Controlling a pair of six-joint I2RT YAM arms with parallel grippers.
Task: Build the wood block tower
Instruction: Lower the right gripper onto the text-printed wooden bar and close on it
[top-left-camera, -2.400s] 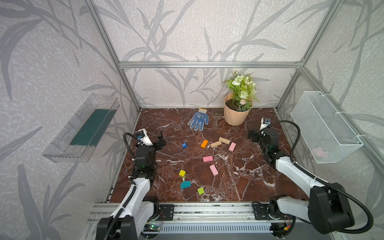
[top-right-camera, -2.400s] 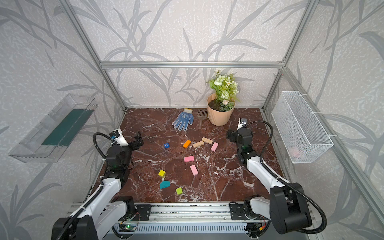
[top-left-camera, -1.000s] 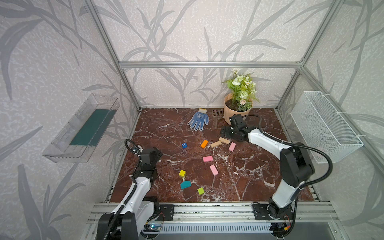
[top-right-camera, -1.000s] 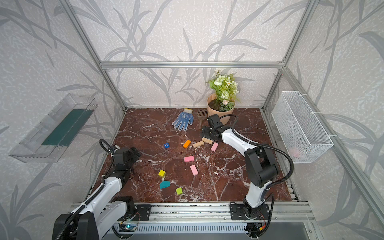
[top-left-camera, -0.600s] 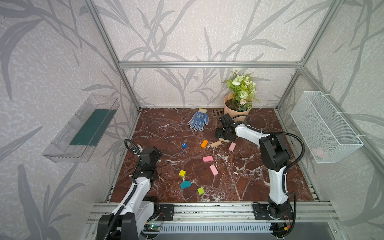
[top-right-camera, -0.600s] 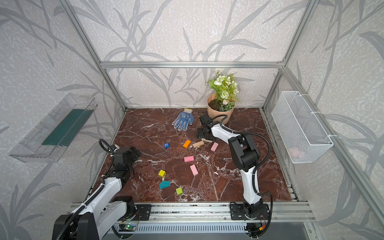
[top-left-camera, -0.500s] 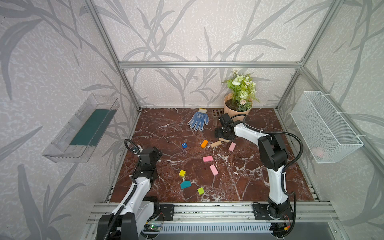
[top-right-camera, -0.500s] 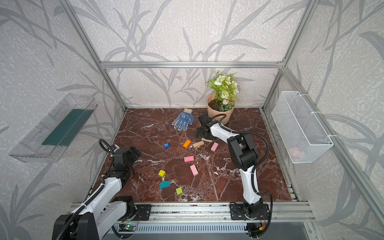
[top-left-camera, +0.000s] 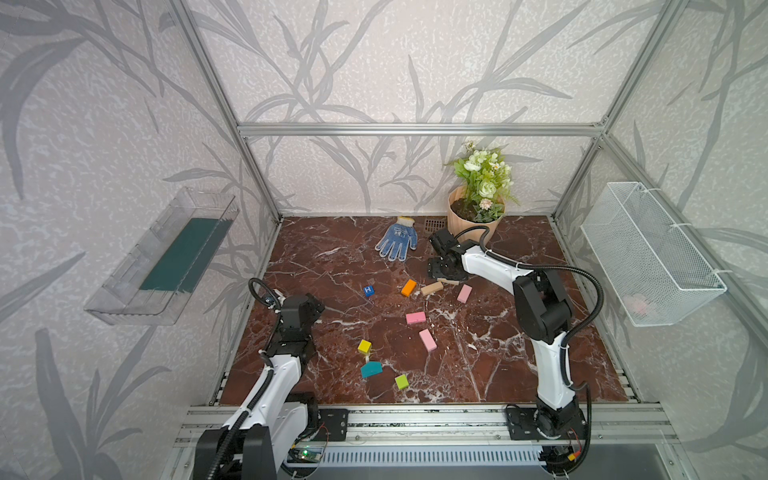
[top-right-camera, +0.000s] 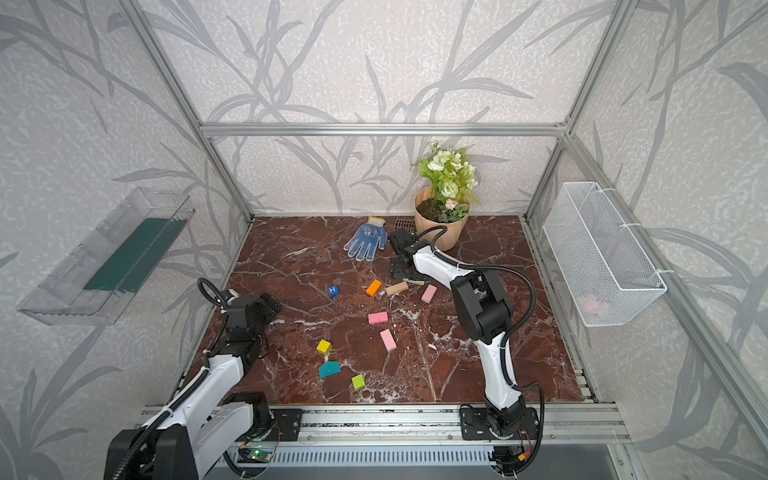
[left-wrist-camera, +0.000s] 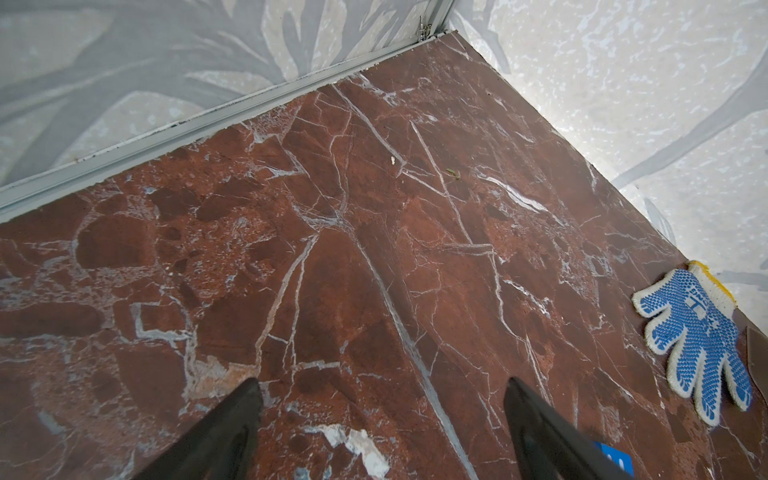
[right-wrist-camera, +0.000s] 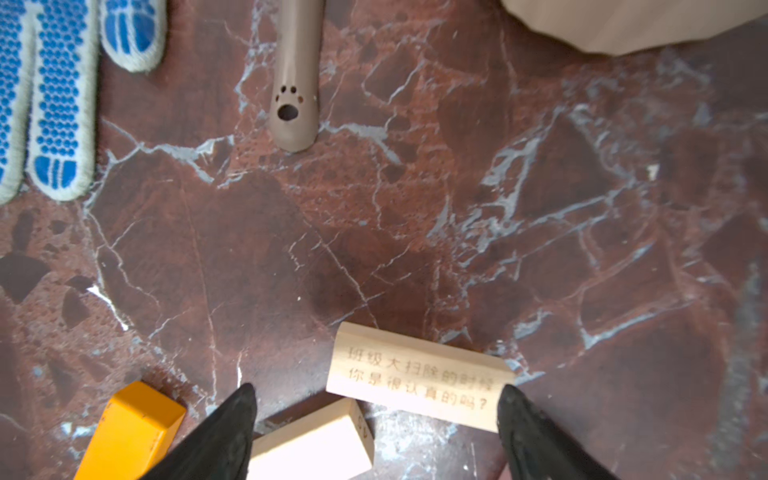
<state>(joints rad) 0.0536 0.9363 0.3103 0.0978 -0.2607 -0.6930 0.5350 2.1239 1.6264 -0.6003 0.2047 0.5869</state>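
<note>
Lime cube (top-left-camera: 401, 381), teal piece (top-left-camera: 371, 369) and yellow cube (top-left-camera: 364, 346) lie loose nearest on the surface (top-left-camera: 519, 374), pink oblongs (top-left-camera: 427, 340) beyond: nothing stacked yet (all the building is left). Left hand (left-wrist-camera: 383, 385) gapes empty near the left edge; farthest, right hand (right-wrist-camera: 376, 390) hangs wide over the tan blocks (top-left-camera: 431, 288), holding nothing.

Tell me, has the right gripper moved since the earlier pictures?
Yes. In both top views the right gripper swung leftward, away from the wire basket, to just before the flowerpot.
</note>
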